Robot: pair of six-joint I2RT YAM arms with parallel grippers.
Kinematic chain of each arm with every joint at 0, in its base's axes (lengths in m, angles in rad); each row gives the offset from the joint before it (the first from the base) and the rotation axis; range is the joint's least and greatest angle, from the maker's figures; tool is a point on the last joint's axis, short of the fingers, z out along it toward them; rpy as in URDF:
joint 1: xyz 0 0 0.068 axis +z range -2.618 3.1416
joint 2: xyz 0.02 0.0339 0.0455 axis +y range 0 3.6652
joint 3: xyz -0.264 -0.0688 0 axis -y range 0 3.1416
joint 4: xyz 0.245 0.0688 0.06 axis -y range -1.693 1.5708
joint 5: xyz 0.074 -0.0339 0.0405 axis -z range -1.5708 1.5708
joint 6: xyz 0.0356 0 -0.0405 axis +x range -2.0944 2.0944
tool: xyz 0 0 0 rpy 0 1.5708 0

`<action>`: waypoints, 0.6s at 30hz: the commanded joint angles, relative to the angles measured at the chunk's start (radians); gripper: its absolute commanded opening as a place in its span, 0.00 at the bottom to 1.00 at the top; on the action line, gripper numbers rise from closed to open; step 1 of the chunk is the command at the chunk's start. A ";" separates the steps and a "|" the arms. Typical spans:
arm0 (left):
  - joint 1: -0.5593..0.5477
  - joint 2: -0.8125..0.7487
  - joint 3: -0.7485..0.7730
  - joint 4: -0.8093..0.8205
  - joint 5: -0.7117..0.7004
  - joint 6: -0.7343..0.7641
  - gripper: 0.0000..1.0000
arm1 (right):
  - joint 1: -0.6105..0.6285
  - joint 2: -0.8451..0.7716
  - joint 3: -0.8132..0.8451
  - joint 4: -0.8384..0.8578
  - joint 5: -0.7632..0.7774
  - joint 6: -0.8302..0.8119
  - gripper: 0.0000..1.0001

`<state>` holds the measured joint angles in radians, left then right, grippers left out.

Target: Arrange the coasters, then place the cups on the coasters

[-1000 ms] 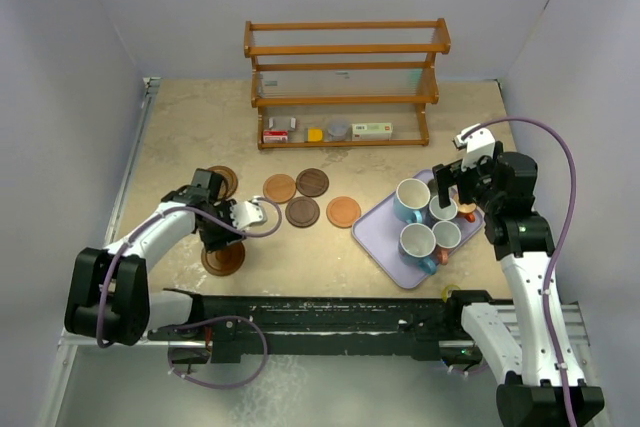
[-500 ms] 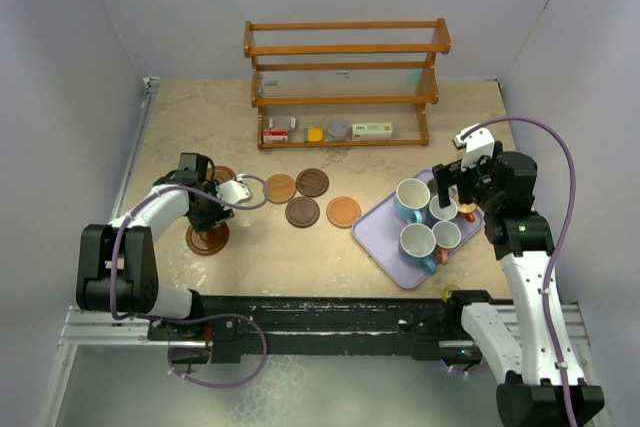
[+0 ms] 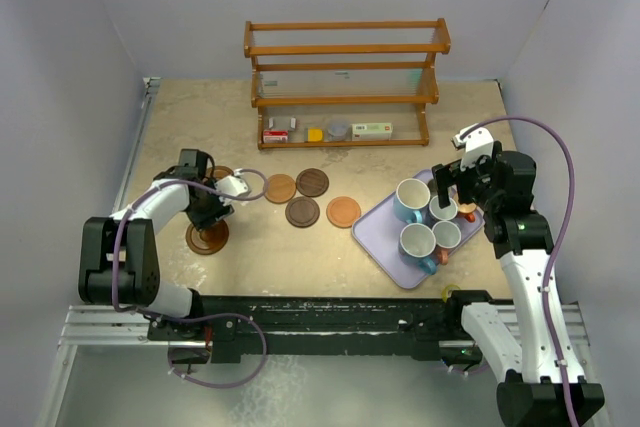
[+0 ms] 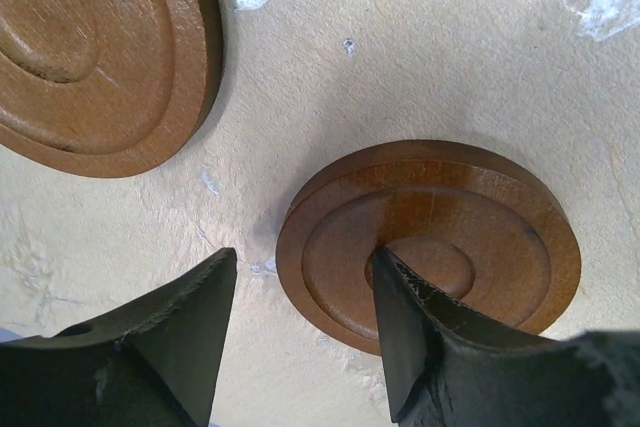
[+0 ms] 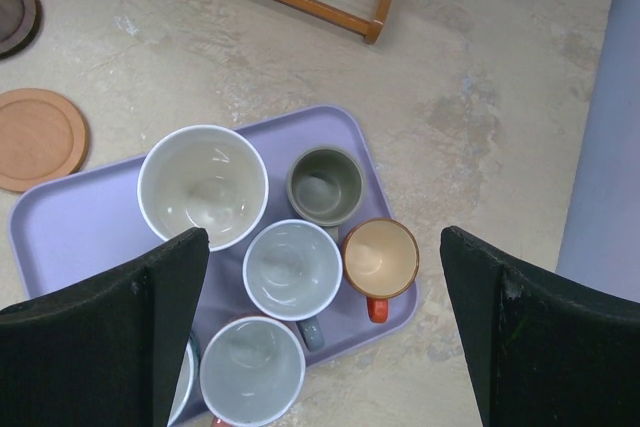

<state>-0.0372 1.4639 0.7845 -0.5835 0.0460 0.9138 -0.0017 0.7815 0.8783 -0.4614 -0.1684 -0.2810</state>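
Grooved coaster (image 4: 480,217) partly under left hand (image 4: 305,265)

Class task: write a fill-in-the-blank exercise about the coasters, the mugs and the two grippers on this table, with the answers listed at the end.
1. All the mugs stand on a lavender ____.
2. ____ smaller coasters lie between the left gripper and the mugs.
3. The right gripper hangs over the mugs with its jaws ____.
Missing words: tray; four; open.

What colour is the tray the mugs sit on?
Lavender; the tray shows best in the right wrist view.
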 commanded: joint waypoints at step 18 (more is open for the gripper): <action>0.010 0.067 0.071 0.190 0.113 -0.115 0.55 | 0.000 -0.004 0.010 0.015 -0.012 -0.007 1.00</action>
<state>-0.0292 1.5131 0.8257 -0.4732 0.1009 0.8288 -0.0017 0.7815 0.8783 -0.4656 -0.1711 -0.2813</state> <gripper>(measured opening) 0.553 0.998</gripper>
